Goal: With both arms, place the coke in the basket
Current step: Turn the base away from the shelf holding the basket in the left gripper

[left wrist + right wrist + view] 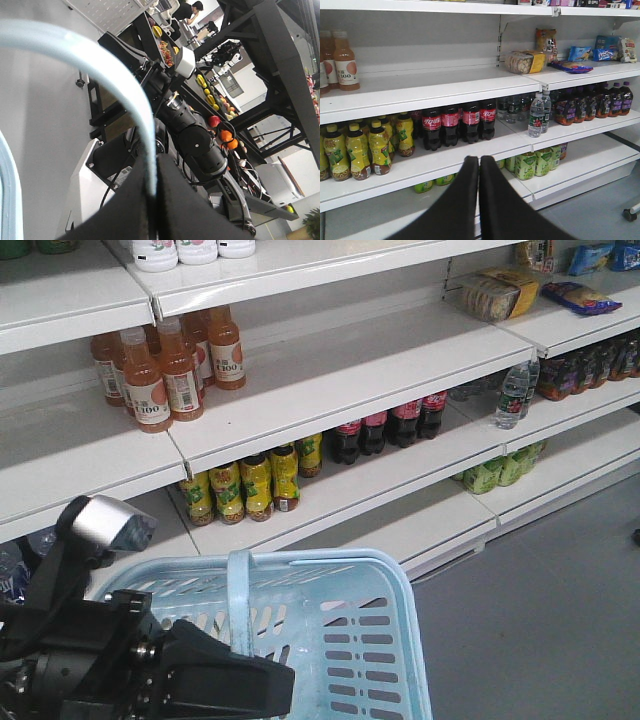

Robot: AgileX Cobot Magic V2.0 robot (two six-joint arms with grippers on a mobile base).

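Note:
The light blue basket (400,592) hangs at the bottom centre of the front view, before the shelves. My left gripper (245,658) is shut on its strap handle (238,602). The left wrist view shows the handle (100,67) pinched between the black jaws of the left gripper (154,190). My right gripper (479,162) is shut and empty, facing the shelves; it does not show in the front view. No slim all-red coke bottle is in view. Dark cola bottles with red labels (390,425) stand on the middle shelf, and they also show in the right wrist view (452,125).
The white shelves hold orange drink bottles (165,365), yellow-labelled bottles (245,485), water bottles (515,395), green bottles (500,470) and snack packs (500,292). Grey floor (540,620) lies to the right of the basket.

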